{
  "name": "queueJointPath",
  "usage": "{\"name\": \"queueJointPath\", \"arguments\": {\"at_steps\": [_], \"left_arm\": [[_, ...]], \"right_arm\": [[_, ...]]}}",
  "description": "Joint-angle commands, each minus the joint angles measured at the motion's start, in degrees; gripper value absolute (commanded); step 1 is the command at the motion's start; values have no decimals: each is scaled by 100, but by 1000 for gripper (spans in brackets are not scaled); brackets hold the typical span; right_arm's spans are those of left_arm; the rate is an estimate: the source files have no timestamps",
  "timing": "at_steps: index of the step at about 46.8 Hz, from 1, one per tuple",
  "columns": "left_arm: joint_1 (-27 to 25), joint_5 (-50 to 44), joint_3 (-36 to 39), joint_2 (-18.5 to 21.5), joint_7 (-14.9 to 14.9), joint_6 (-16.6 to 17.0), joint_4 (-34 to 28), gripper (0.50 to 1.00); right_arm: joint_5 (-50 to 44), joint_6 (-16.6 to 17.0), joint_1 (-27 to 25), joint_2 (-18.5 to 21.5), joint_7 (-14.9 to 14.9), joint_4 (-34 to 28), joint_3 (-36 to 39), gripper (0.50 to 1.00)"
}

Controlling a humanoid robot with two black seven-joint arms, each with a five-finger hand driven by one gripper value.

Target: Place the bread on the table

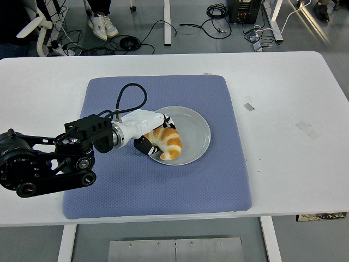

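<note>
The left hand [148, 131] covers part of the one croissant [166, 143], fingers closed around it. There's one grey plate [197, 131] and one blue mat [163, 185].

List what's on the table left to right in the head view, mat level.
Left arm → left hand → croissant → grey plate → right edge of the blue mat → tape scrap → second tape scrap.
</note>
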Motion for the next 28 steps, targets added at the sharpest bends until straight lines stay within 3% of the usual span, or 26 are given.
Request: {"name": "queueJointPath", "arguments": {"at_steps": [1, 9, 28], "left_arm": [[-2, -9, -23, 9, -20, 10, 1, 652], [-2, -18, -146, 36, -29, 36, 27, 622], [-19, -35, -559, 378, -29, 63, 106, 622]], "right_arm": [[0, 1, 0, 0, -1, 0, 0, 1000], [0, 1, 0, 0, -1, 0, 0, 1000], [0, 1, 0, 0, -1, 0, 0, 1000]]}}
